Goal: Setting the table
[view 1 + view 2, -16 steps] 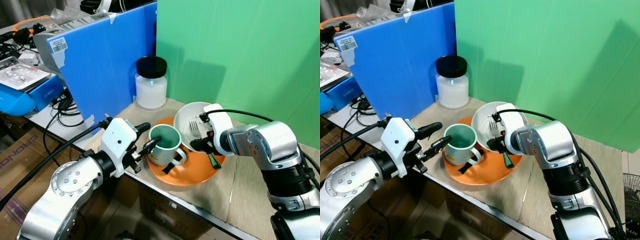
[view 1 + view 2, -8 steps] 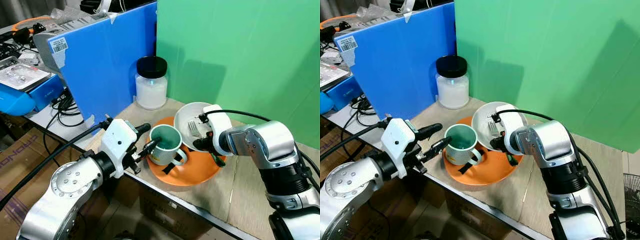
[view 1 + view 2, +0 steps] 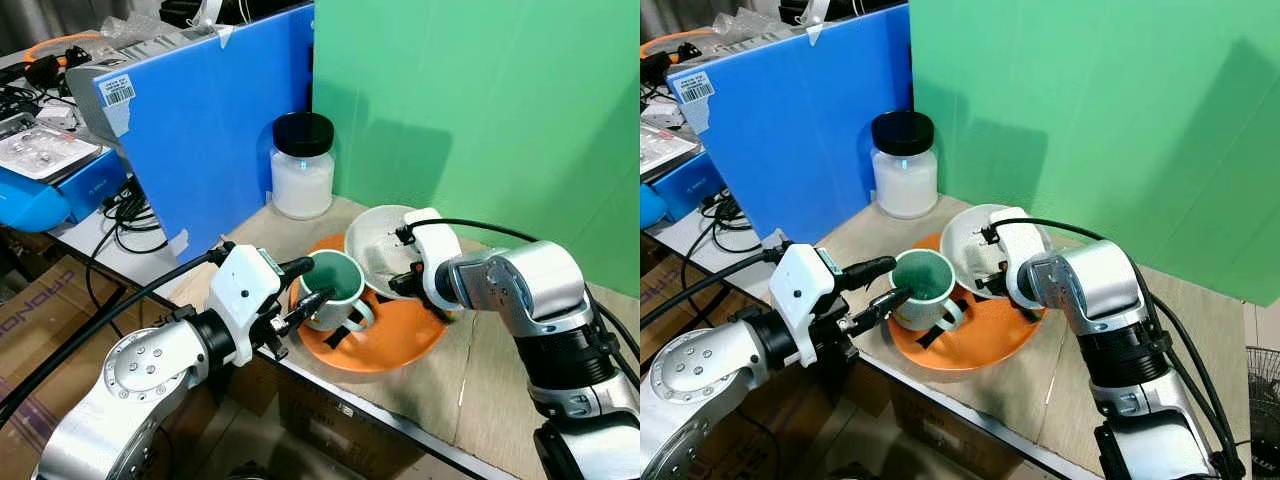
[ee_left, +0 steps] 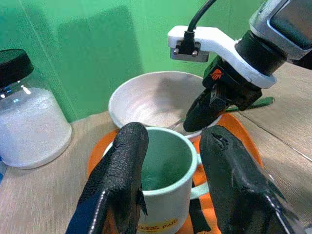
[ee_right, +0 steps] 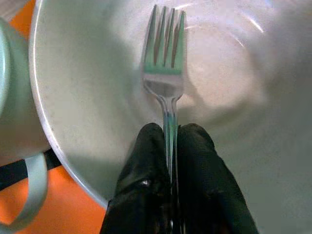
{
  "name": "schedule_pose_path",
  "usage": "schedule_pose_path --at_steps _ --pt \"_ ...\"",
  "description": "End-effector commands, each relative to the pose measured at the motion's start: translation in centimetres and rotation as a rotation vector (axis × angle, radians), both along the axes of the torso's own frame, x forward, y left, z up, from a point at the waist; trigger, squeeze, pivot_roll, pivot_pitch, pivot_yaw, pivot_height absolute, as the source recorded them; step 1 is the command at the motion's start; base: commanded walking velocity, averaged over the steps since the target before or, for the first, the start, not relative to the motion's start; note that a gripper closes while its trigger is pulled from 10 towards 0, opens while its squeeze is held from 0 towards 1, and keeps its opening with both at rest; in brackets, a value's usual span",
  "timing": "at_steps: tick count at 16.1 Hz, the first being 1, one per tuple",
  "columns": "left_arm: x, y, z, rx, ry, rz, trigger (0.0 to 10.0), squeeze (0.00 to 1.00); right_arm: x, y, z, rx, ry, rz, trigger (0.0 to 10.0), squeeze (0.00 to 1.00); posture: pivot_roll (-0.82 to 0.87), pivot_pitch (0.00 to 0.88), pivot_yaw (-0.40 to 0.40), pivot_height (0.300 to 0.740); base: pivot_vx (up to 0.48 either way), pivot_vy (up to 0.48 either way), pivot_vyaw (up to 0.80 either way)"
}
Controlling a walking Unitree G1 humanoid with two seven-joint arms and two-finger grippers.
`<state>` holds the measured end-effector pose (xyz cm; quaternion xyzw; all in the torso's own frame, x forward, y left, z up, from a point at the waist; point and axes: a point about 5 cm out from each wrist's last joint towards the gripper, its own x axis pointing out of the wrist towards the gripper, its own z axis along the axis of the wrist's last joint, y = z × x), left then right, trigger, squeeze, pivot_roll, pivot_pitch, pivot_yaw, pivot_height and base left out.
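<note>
A white jar [image 3: 302,167] with a black lid stands at the back of the table [image 3: 470,385] against a blue board [image 3: 215,110] and a green backdrop [image 3: 480,110], with black cables [image 3: 130,225] and cardboard boxes [image 3: 30,300] at the left.

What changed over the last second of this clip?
The left gripper advanced to straddle the green mug's rim, fingers open. The right gripper, clamped on the fork, moved slightly over the white bowl on the orange plate. The jar stayed put.
</note>
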<state>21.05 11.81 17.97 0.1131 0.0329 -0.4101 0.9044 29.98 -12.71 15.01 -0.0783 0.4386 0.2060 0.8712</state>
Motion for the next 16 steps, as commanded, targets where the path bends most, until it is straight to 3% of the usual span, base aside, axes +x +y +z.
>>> schedule_pose_path --at_steps 1,6,8,9,10,11,12,15,16 --pt "-0.3 -0.2 0.3 0.006 -0.008 -0.02 10.0 0.0 0.4 -0.2 0.4 0.004 -0.022 -0.023 0.0 0.0 0.14 0.0 -0.027 0.74 0.0 0.0 0.0" --pt "-0.2 -0.2 0.5 0.004 -0.018 -0.013 10.0 0.0 1.2 -0.9 1.8 0.063 -0.147 -0.065 0.0 0.0 0.14 0.0 -0.027 0.74 0.0 0.0 0.0" --pt "0.0 -0.2 0.6 0.004 -0.024 -0.009 10.0 0.0 1.2 -1.2 3.5 0.173 -0.318 -0.086 0.0 0.0 0.14 0.0 -0.024 0.74 0.0 0.0 0.0" --pt "0.3 -0.2 0.8 0.0 -0.036 0.0 10.0 0.0 1.2 -1.5 5.0 0.247 -0.485 -0.107 0.0 0.0 0.14 0.0 -0.024 0.74 0.0 0.0 0.0" --pt "0.4 -0.1 0.9 -0.007 -0.042 0.01 10.0 0.0 0.9 -1.9 5.7 0.247 -0.55 -0.127 0.0 0.0 0.13 0.0 -0.021 0.74 0.0 0.0 0.0" --pt "0.5 -0.1 0.9 -0.009 -0.045 0.015 10.0 0.0 0.6 -2.1 5.9 0.26 -0.561 -0.136 4.0 0.0 0.13 0.0 -0.019 0.74 0.0 0.0 0.0" --pt "0.6 -0.2 0.8 -0.016 -0.048 0.025 10.0 0.0 -0.7 -2.3 6.2 0.282 -0.605 -0.167 10.0 0.0 0.13 0.0 -0.013 0.74 0.0 0.0 0.0" --pt "0.8 -0.4 0.5 -0.044 -0.047 0.063 10.0 0.0 -2.8 -2.6 5.3 0.414 -0.669 -0.277 10.0 0.0 0.13 0.0 -0.01 0.74 0.0 0.0 0.0" --pt "0.9 -0.4 0.5 -0.048 -0.048 0.071 10.0 0.0 -3.1 -2.8 5.2 0.408 -0.68 -0.297 10.0 0.0 0.13 0.0 -0.01 0.74 0.0 0.0 0.0"
